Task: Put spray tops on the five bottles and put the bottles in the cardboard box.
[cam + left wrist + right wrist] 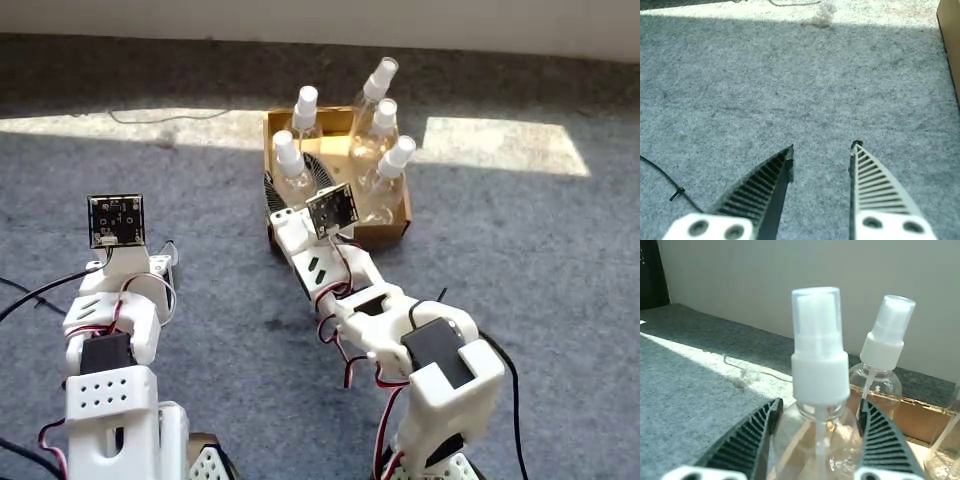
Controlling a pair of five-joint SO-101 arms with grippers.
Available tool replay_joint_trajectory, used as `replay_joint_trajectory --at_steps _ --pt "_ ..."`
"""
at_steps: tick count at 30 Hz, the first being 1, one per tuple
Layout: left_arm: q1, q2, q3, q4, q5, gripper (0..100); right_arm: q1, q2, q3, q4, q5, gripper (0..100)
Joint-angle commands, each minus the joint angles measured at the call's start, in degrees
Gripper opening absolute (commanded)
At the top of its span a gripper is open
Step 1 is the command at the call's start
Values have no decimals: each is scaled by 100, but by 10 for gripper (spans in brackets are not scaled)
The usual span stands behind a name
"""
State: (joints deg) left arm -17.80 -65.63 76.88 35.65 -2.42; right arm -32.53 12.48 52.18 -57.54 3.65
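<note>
A cardboard box (385, 232) stands on the grey carpet and holds several clear bottles with white spray tops. My right gripper (295, 192) is at the box's near left corner, part open around the nearest bottle (288, 165). In the right wrist view its black fingers stand on either side of that bottle (815, 435), whose spray top (820, 360) is on. A second capped bottle (880, 370) stands behind it in the box (900, 415). My left gripper (821, 147) is open over bare carpet, with nothing between its fingers.
The left arm (110, 330) is folded back at the near left, well away from the box. A box corner (950, 30) sits far off in the left wrist view. A thin black cable (670, 187) lies on the carpet. Sunlit strips cross the carpet behind the box.
</note>
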Motion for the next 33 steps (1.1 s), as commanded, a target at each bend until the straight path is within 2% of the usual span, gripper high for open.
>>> replay_joint_trajectory --at_steps 1,14,18,25,33 --pt "101 -57 -31 -97 -26 182 -40 -101 -251 -127 70 250" --pt "101 -57 -31 -97 -26 182 -48 -119 -268 -127 70 250" --pt "101 -57 -31 -97 -26 182 -31 -567 -224 -101 70 250" --pt "101 -57 -31 -97 -26 182 92 -1727 -435 1490 70 250" --pt "101 -57 -31 -97 -26 182 198 -2264 -2615 3530 633 250"
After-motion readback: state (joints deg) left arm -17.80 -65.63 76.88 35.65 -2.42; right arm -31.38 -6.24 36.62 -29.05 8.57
